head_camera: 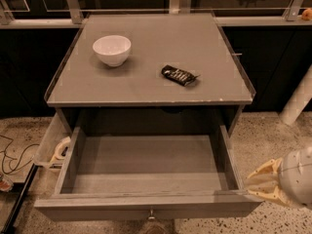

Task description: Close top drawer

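1. The robot's gripper (253,182), cream-colored on a rounded gray wrist, is hovering at the lower right of the view, pointing left toward the cabinet.
2. It is carrying nothing. Whether it is spread or pressed together cannot be told from this angle.
3. Its tip is sitting just beside the right front corner of the top drawer (146,199); whether the two are touching cannot be told.
4. The top drawer is standing pulled far out of the gray cabinet (146,89), toward the viewer, showing its deep gray inside.
5. Its plain flat front is running along the bottom edge of the view, with a small round metal knob (152,213) showing at the center.
6. On the cabinet's top, a white bowl (111,49) is sitting at the back left, and a dark snack packet (179,75) is lying well apart from it, right of center.
7. A speckled floor (273,135) is showing around the cabinet.
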Controlling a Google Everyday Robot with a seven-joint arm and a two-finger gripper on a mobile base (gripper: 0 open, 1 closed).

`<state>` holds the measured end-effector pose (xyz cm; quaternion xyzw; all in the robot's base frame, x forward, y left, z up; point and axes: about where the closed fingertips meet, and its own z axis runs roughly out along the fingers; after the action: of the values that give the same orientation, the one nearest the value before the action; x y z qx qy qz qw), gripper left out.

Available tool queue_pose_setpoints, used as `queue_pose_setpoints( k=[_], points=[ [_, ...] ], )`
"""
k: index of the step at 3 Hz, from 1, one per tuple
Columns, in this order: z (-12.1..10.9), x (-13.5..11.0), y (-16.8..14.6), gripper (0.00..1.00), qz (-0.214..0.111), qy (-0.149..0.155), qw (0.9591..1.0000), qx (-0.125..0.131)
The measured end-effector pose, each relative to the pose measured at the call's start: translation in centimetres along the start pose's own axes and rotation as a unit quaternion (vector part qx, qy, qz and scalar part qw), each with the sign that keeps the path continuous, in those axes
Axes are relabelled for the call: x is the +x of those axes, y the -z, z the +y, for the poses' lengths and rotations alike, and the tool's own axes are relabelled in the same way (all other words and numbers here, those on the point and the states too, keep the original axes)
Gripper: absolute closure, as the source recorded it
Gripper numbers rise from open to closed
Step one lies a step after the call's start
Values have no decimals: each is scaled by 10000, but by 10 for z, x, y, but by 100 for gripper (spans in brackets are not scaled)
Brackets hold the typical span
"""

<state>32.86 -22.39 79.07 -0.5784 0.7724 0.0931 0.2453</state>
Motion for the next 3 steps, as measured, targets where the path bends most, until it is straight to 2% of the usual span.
queue_pose_setpoints(
  k=[1,2,3],
  points=[
    [2,1,-2,100,-15,0,10000,-7],
    [3,4,-9,100,-35,-63,9999,-72],
    [7,27,-49,100,-271,-326,9990,-163]
  ],
)
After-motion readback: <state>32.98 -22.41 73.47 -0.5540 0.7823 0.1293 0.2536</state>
